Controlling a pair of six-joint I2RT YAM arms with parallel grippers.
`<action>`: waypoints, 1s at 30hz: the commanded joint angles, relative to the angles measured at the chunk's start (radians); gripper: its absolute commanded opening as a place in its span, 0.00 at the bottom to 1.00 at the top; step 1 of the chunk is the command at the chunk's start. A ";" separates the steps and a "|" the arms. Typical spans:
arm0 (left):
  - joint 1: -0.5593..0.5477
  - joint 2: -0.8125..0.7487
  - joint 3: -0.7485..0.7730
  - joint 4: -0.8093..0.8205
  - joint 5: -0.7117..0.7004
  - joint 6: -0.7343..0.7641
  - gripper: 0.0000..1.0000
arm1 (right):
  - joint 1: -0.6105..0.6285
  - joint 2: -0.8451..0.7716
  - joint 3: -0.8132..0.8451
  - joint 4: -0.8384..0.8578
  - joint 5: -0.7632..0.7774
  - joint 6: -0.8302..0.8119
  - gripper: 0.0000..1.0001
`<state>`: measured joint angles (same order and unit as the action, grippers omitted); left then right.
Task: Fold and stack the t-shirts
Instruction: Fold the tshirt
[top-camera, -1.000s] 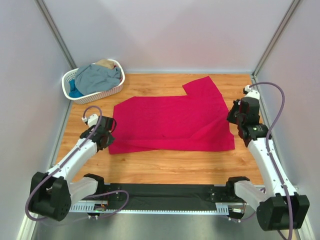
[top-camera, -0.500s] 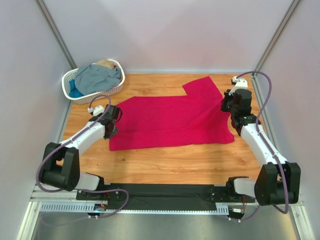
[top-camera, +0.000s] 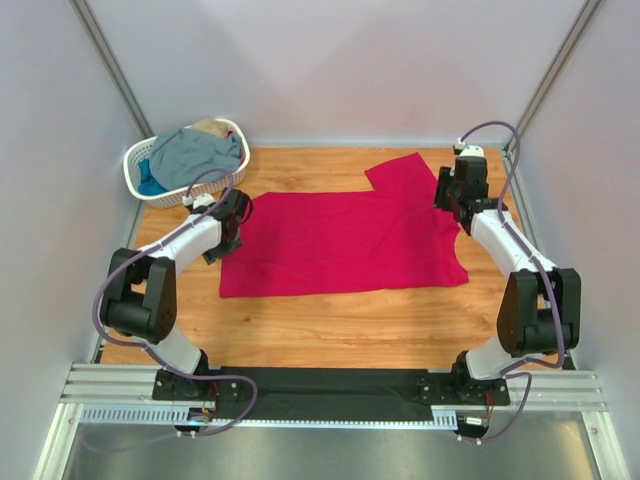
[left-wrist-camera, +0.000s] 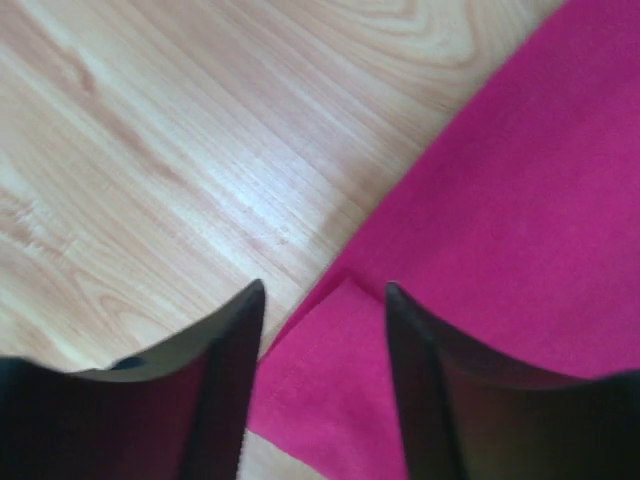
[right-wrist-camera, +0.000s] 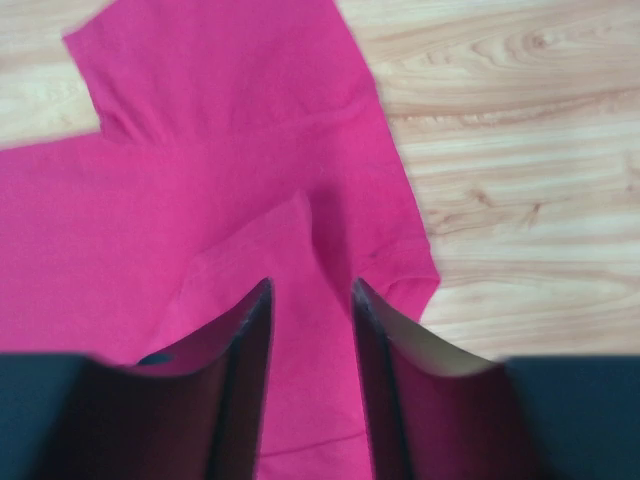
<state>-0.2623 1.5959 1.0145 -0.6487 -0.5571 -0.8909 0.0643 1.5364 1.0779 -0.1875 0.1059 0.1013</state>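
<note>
Crimson shirt (top-camera: 345, 245), flat at centre of table (top-camera: 330, 325), long axis left to right; left end effector (left-wrist-camera: 325, 290) over its upper-left corner, right end effector (right-wrist-camera: 312, 285) over upper-right sleeve, both narrowly parted, empty, the left one lower.

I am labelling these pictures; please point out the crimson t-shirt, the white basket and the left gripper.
crimson t-shirt (top-camera: 340, 245), top view, middle of cloth.
white lattice basket (top-camera: 198, 189), top view, near wall.
left gripper (left-wrist-camera: 322, 290), left wrist view, between fingertips.

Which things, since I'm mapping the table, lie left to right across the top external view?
white basket → left gripper → crimson t-shirt → right gripper
</note>
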 joint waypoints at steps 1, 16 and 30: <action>0.006 0.021 0.082 -0.159 -0.082 -0.037 0.62 | -0.001 -0.007 0.147 -0.248 0.119 0.143 0.46; -0.011 -0.287 -0.231 0.152 0.370 0.188 0.61 | -0.126 -0.173 -0.168 -0.465 0.048 0.433 0.49; -0.005 -0.011 -0.117 -0.029 0.125 0.084 0.59 | -0.165 -0.064 -0.317 -0.388 0.175 0.508 0.35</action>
<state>-0.2703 1.5486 0.8501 -0.5770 -0.3187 -0.7628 -0.0811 1.4921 0.7898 -0.5789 0.1822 0.5632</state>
